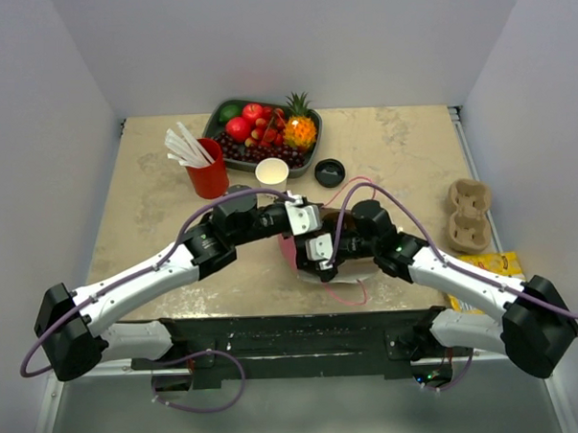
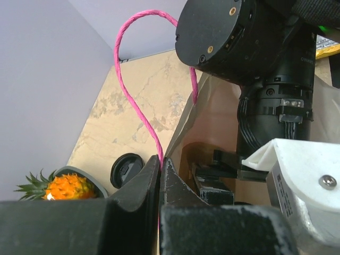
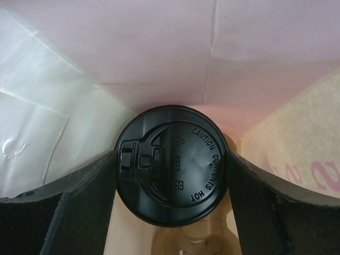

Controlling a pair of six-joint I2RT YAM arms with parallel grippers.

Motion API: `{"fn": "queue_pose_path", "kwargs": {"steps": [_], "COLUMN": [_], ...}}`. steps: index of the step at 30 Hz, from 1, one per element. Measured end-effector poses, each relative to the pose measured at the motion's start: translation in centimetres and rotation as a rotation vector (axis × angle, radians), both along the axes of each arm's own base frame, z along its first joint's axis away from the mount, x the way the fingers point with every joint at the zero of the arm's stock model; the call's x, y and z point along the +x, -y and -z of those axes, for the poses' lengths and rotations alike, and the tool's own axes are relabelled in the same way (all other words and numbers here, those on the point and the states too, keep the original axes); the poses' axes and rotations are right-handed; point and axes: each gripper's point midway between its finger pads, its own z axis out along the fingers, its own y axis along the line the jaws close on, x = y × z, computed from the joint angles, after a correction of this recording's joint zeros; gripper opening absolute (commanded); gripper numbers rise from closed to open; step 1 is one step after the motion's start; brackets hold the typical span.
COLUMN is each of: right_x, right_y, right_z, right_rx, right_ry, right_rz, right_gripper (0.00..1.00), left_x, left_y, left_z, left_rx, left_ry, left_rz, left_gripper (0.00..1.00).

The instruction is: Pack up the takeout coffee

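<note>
We start with the table. At its middle both arms meet over the paper bag, which stands open.

The left gripper is pinched narrow on the bag's rim, right where the pink handle runs down into it. This holds the mouth apart. The right arm reaches down through that mouth. Its right gripper is clamped around the takeout coffee, one finger pressed to each side just under the black lid, so the cup is inside the bag.

The top view shows none of this, because the arms cover the bag and the cup cannot be seen there at all. Only the right wrist view shows the cup held between the pale paper walls. Only the left wrist view shows the grip on the rim.

The lid fills the right wrist view, so we cannot tell whether the cup's base rests on the bag floor. If it does not, letting go could drop or tip it. The left gripper's hold is on thin paper, and a slip would let the mouth fold onto the right arm. Lifting that arm out could then drag the bag or knock the cup over.
</note>
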Motion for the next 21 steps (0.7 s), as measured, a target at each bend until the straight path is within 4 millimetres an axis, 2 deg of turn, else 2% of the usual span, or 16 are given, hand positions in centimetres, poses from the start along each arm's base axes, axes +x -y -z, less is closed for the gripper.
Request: {"fn": "queue_pose_path", "kwargs": {"steps": [7, 11, 20, 21], "right_x": [1.1, 2.1, 4.0, 4.2], "right_y": [-0.7, -1.0, -2.1, -2.2], "right_z": [0.5, 0.7, 0.0, -0.1], "right_rx": [0.009, 0.014, 0.022, 0.019], "right_ry": [0.038, 0.078, 0.116, 0.113], "right_rz": [0.001, 0.01, 0.012, 0.012], "right_gripper": [0.65, 0.64, 0.64, 0.64], "left_x": [1.6, 3.2, 6.7, 6.9], "left_y": [-0.4, -0.7, -1.1, -1.2], "left_z": [0.3, 0.2, 0.1, 0.1], "left_rx": [-0.02, -0.035, -0.054, -0.056], "left_ry": [-0.053, -0.118, -0.273, -0.28], "left_rz": [-0.043, -0.07, -0.118, -0.123], "left_gripper": [0.0, 0.0, 0.0, 0.02]}}
